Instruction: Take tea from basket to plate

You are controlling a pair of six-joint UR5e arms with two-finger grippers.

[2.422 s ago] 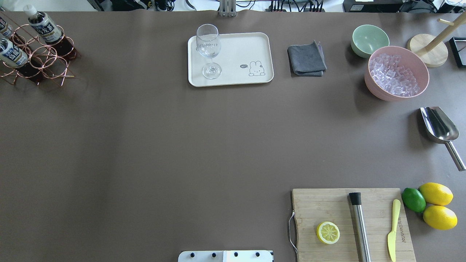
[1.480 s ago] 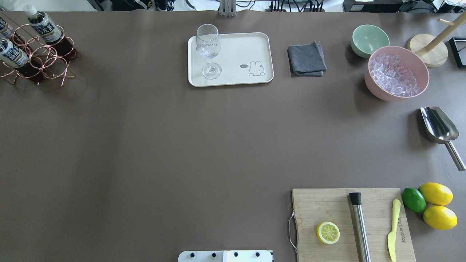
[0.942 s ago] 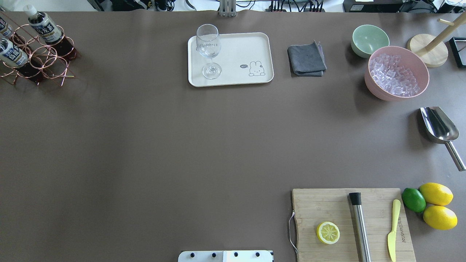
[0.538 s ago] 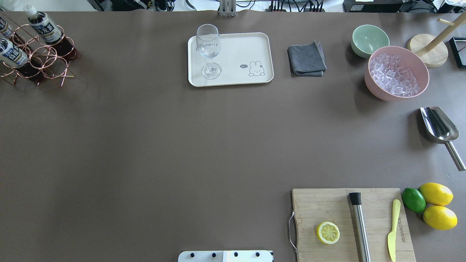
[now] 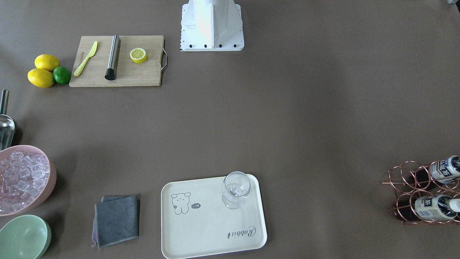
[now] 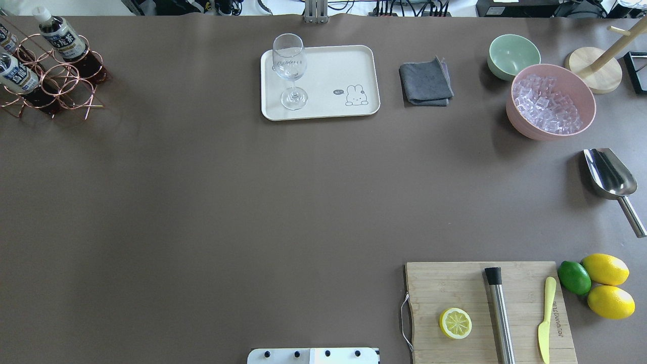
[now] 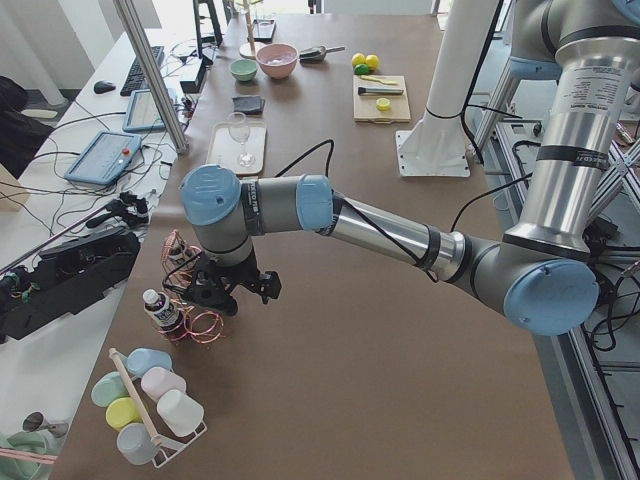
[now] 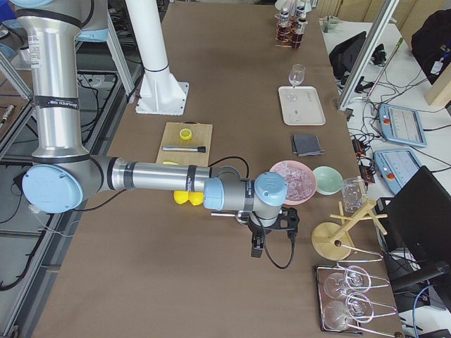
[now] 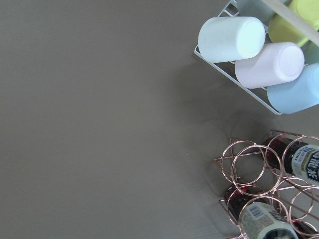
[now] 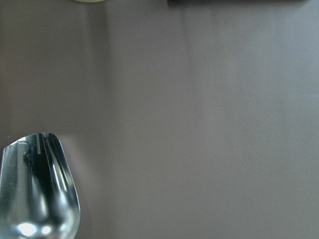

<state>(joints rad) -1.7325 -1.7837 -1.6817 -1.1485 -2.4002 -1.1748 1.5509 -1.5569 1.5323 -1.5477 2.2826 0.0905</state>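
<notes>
Three tea bottles lie in a copper wire basket [image 6: 65, 83] at the table's far left corner; one bottle [image 6: 60, 36] is on top and another [image 6: 17, 73] is lower. The left wrist view shows two of them [image 9: 261, 219] at its lower right. The cream plate [image 6: 333, 65] sits at the far middle and holds a stemmed glass [image 6: 289, 71]. My left gripper [image 7: 238, 292] hangs just beside the basket [image 7: 195, 322]; it is open. My right gripper [image 8: 271, 227] hangs low near the pink bowl; it is open.
A wire rack of pastel cups [image 9: 259, 45] stands next to the basket. A grey cloth [image 6: 425, 82], green bowl [image 6: 513, 55], pink bowl of ice [image 6: 551, 101] and metal scoop [image 6: 609, 174] lie on the right. A cutting board [image 6: 455, 288] is at the near right.
</notes>
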